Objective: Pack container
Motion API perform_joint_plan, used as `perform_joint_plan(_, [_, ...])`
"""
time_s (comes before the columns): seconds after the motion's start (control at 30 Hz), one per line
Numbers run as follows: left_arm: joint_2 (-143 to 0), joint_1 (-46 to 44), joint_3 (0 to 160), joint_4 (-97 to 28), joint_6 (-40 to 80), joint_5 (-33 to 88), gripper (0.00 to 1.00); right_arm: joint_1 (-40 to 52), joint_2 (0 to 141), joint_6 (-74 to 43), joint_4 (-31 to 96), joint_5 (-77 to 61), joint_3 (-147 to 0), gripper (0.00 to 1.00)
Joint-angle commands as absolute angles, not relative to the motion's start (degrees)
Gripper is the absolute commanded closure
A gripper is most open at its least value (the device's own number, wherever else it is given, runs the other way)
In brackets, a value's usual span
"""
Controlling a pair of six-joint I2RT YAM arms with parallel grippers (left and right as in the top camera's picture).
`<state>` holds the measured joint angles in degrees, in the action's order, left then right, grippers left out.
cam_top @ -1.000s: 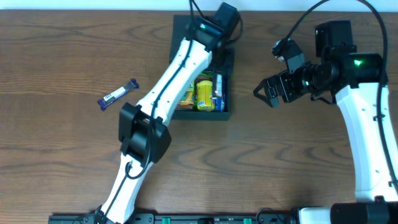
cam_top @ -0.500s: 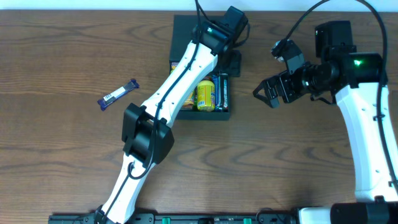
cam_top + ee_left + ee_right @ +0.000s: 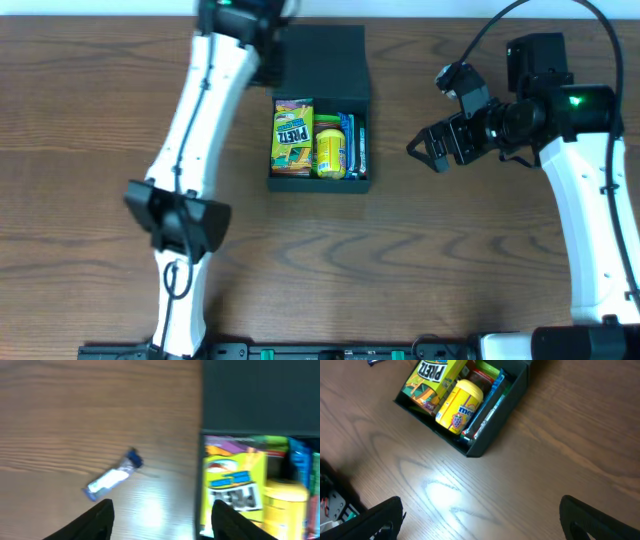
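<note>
Swung clear of the container (image 3: 320, 184), the left arm (image 3: 200, 110) no longer lies across the open box as it did a second ago. It now runs up the table (image 3: 450, 260) on the box's 9 o'clock side, with its wrist near the 11 o'clock corner of the lid (image 3: 320, 62). With the arm out of the way, the whole inside of the box shows from overhead. The right arm (image 3: 590, 200) has not shifted.

The container sits towards the table's far edge, a little left of centre. Its lid is thrown fully open and lies flat at 12 o'clock from the box. Inside, a yellow Pretz box (image 3: 292, 137) fills the 9 o'clock side and a yellow tub stands just beside it in the middle. A slim blue packet (image 3: 351, 146) stands on edge against the 3 o'clock wall (something green peeks out behind the yellow tub, too small to name).

The left gripper (image 3: 162, 507) is released. In its wrist view the two fingers stand apart with only bare wood between them, by the container's 9 o'clock wall. A blue-and-white snack bar (image 3: 112, 480) lies on the table at 9 o'clock from the box, well apart from it; from overhead the arm hides it.

The right gripper (image 3: 428, 148) hangs at 3 o'clock from the container, near but not touching it. Its jaws are spread wide and hold nothing.
</note>
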<state>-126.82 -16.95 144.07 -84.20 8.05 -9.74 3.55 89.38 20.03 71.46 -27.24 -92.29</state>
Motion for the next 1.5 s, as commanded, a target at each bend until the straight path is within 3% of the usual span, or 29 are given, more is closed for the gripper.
perform_joint_plan(0.0, [-120.6,-12.49,134.21,-81.93,0.14,-6.55,0.38,3.36,88.71,20.88,71.35,-28.1,-92.84,0.01])
perform_joint_plan(0.2, [-113.06,-5.15,110.41,-70.94,-8.95,-5.98,0.31,3.4,88.73,20.86,70.94,-28.1,-92.84,0.01])
perform_joint_plan(0.3, [-113.43,-2.22,105.01,-66.72,-18.63,-3.09,0.21,3.4,88.73,20.88,70.96,-28.1,-92.84,0.01])
perform_joint_plan(0.4, [-114.76,0.3,101.19,-64.16,-32.67,7.27,0.12,3.4,88.73,20.88,70.96,-28.08,-92.84,0.01])
perform_joint_plan(0.6, [-117.86,1.54,98.39,-57.45,-43.29,6.42,0.03,3.4,88.73,20.86,71.55,-28.08,-92.84,0.01])
perform_joint_plan(1.1, [-128.11,1.58,98.39,-52.88,-45.04,4.51,0.02,3.4,88.73,20.8,72.05,-28.08,-92.84,0.01])
perform_joint_plan(1.47, [-130.02,1.58,98.39,-50.76,-45.01,4.25,0.18,3.4,88.73,20.21,72.03,-28.03,-92.84,0.01])
